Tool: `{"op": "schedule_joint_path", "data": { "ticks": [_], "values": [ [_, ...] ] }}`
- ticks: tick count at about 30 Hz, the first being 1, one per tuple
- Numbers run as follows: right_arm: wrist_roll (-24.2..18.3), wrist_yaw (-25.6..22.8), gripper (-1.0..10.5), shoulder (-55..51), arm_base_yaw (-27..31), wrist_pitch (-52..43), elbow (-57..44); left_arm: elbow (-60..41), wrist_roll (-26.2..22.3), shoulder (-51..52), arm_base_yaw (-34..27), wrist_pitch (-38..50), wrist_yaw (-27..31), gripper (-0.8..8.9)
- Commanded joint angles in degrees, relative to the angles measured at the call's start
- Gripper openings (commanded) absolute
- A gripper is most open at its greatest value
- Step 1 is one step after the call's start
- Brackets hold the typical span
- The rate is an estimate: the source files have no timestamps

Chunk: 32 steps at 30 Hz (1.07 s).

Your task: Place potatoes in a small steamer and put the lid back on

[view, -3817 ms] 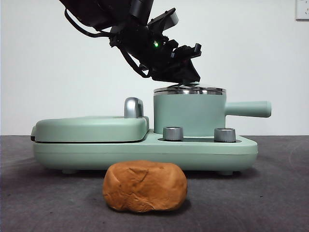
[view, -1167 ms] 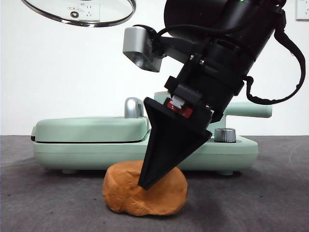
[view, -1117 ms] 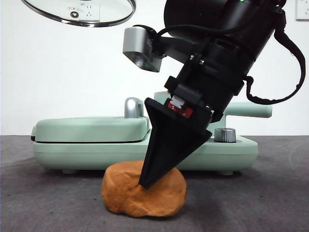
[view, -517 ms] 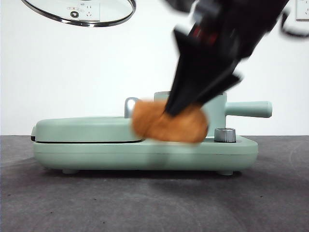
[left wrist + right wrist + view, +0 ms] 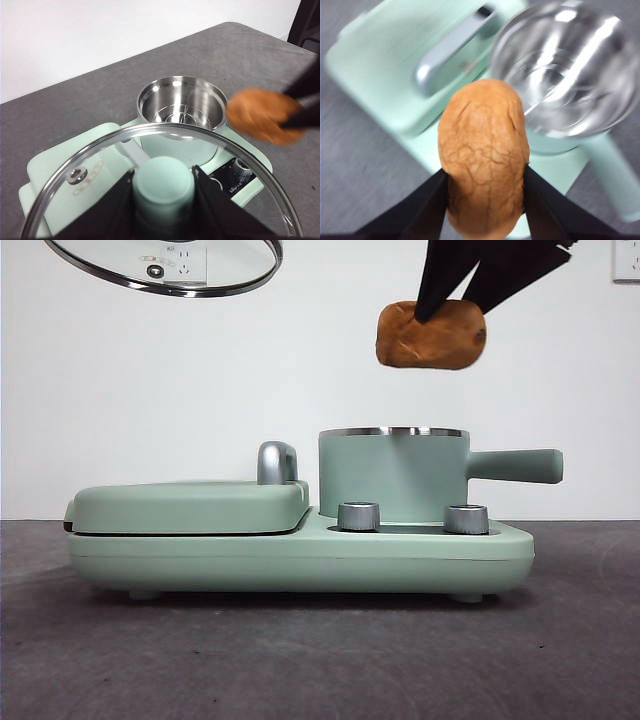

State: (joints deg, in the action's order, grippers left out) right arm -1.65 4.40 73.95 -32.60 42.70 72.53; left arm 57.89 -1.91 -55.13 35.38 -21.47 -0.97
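Gripping the one potato [image 5: 482, 157] between its two black jaws, the right pincer [image 5: 452, 302] hangs high above the steamer [image 5: 393, 475], the lump clear of the steel rim and slightly toward the handle [image 5: 515, 466] side in the front view. The right wrist view adds what the front cannot: the pot's shiny bare inside lies just beyond the potato, and the creased skin bulges out past both jaws. The left pincer [image 5: 163, 200] is clamped on the lid's green knob [image 5: 163, 186], holding the single glass lid [image 5: 165, 265] up and off to the side of the pot; in the front view only the lid's underside shows at the top edge, the pincer itself out of sight. From the left wrist view, the open pot sits beyond the lid's rim, with the potato blurred off to one side of it. Small print on the glass near a steel rivet [image 5: 75, 175] is too fine to read. Two chrome dials [image 5: 359, 516] sit below the pot, and one flat griddle cover [image 5: 190, 506] with a chrome handle lies beside it, all on the grey counter [image 5: 320, 660].
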Motion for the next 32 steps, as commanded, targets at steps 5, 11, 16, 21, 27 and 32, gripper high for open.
{"op": "schedule_joint_path", "data": {
  "ticks": [5, 11, 16, 21, 27, 32],
  "values": [
    [0.1, 2.2, 1.4, 11.9, 5.0, -0.5, 10.5, 0.9, -0.1, -0.3, 0.2, 1.8, 0.2, 0.11],
    [-0.3, 4.7, 1.4, 22.2, 7.8, -0.7, 18.3, 0.9, 0.1, -0.3, 0.2, 1.8, 0.2, 0.11],
    [-0.6, 4.8, 1.4, 29.3, 8.8, -0.6, 23.9, 0.9, 0.1, -0.3, 0.2, 1.8, 0.2, 0.11],
    [-0.8, 4.7, 1.4, 34.0, 8.9, -0.5, 26.2, 0.9, 0.1, -0.3, 0.2, 1.8, 0.2, 0.11],
    [-1.4, 4.5, 1.4, 36.7, 8.9, 0.6, 26.2, 0.9, 0.1, -0.3, 0.2, 1.8, 0.2, 0.11],
    [-1.9, 4.5, 2.7, 37.2, 8.8, 1.0, 26.2, 0.9, 0.1, -0.3, 0.2, 1.8, 0.2, 0.11]
  ]
}}
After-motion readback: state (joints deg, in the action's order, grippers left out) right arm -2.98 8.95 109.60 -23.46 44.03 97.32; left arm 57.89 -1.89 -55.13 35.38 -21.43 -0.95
